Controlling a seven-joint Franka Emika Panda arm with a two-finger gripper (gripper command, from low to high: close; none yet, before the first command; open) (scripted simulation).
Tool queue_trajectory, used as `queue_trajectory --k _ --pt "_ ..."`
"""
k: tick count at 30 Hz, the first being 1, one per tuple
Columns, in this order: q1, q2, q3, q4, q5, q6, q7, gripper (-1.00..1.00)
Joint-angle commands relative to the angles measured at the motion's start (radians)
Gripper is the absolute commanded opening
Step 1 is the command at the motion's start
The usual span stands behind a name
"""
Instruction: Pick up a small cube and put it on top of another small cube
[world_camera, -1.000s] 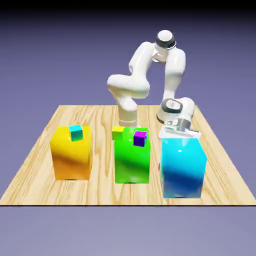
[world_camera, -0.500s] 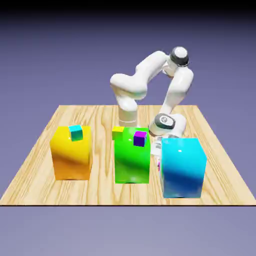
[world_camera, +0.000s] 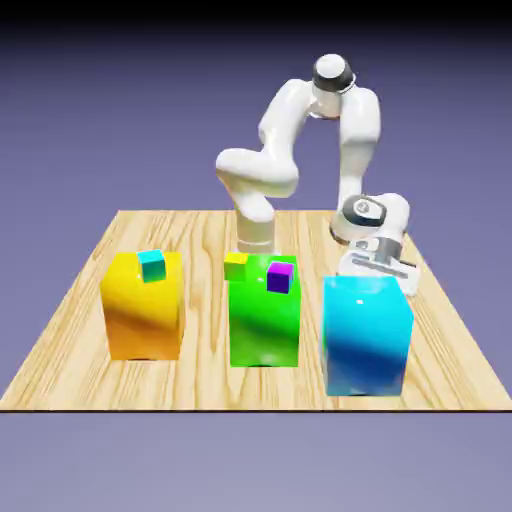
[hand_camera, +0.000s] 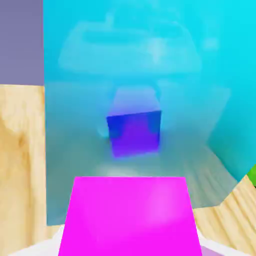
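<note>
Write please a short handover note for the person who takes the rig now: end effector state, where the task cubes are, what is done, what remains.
End effector: shut on the magenta cube, which fills the bottom of the hand view. In the exterior view the hand sits behind the large cyan block, so the grip is hidden there.
Teal cube: resting on top of the large yellow block, at the exterior view's left, untouched.
Done: the magenta cube is grasped.
Left: carry it across, past the large green block, set it on the teal cube, then release.
</note>
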Motion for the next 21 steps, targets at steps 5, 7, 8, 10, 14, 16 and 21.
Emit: queue_trajectory --k 5,7,8,10,14,16,21 --pt "0.008 0.114 -0.129 0.172 -0.084 -0.188 -0.217 -1.0" --pt "-0.04 0.13 -0.155 0.218 -0.084 -0.256 -0.23 -1.0" --pt "-0.076 0.13 -0.161 0.235 -0.077 -0.289 -0.217 -1.0" --pt "-0.149 0.132 -0.174 0.268 -0.061 -0.354 -0.193 -1.0" --pt "-0.294 0.134 -0.199 0.335 -0.03 -0.483 -0.144 -1.0" --pt "-0.366 0.135 -0.212 0.369 -0.014 -0.548 -0.119 -1.0" --pt "-0.547 0.128 -0.229 0.436 0.029 -0.69 -0.039 -1.0"
